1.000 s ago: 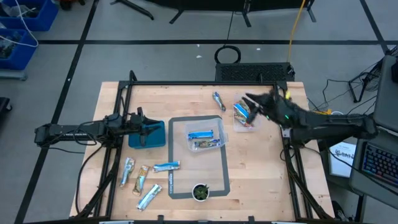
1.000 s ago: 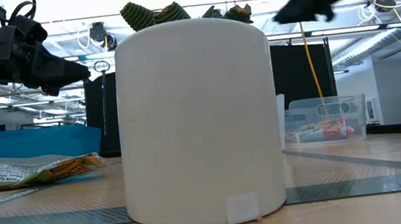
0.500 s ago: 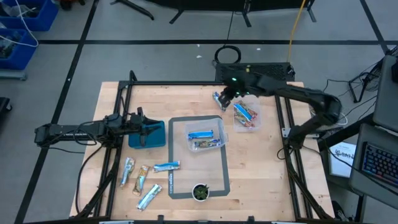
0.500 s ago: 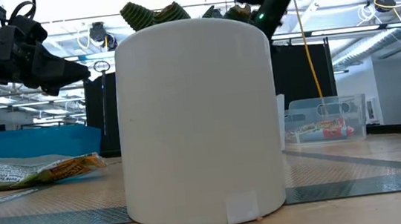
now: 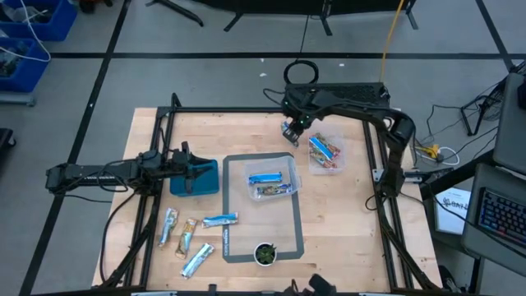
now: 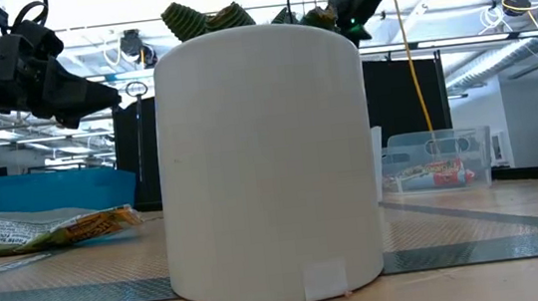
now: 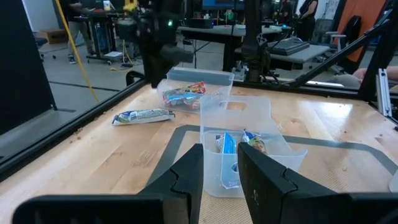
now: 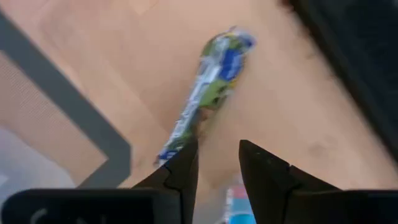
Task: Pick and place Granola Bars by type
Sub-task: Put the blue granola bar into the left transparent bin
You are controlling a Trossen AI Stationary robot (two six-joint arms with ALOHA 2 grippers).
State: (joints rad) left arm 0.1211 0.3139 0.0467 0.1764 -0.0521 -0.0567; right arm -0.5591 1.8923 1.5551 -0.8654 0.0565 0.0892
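Pale wood tabletop (image 5: 246, 140): from above, the right gripper (image 5: 292, 129) hangs near the far edge over a lone blue-and-silver wrapped granola bar (image 5: 288, 134). Beside it, toward the right edge, a clear plastic tray (image 5: 326, 153) holds blue-and-red bars. A second clear tray (image 5: 271, 182) mid-table on the grey mat holds blue and tan bars. Four more bars (image 5: 187, 233) lie near the front-left corner. The left gripper (image 5: 191, 175) waits over a blue bin (image 5: 197, 177) toward the left edge, well away from the lone bar, so the right arm is much the nearer

At table height a white cylinder (image 6: 265, 161) blocks most of the scene; the lone bar is hidden

The left wrist view shows its own fingers (image 7: 186, 180) slightly apart, holding nothing, with the lone bar (image 7: 143, 116) lying flat far ahead

In the right wrist view the bar (image 8: 205, 90) lies straight ahead, its long axis running away from the fingers (image 8: 183, 168), which stand partly apart, empty, its near end just beyond the gap. I judge a turn of the wrist is needed to grip across it
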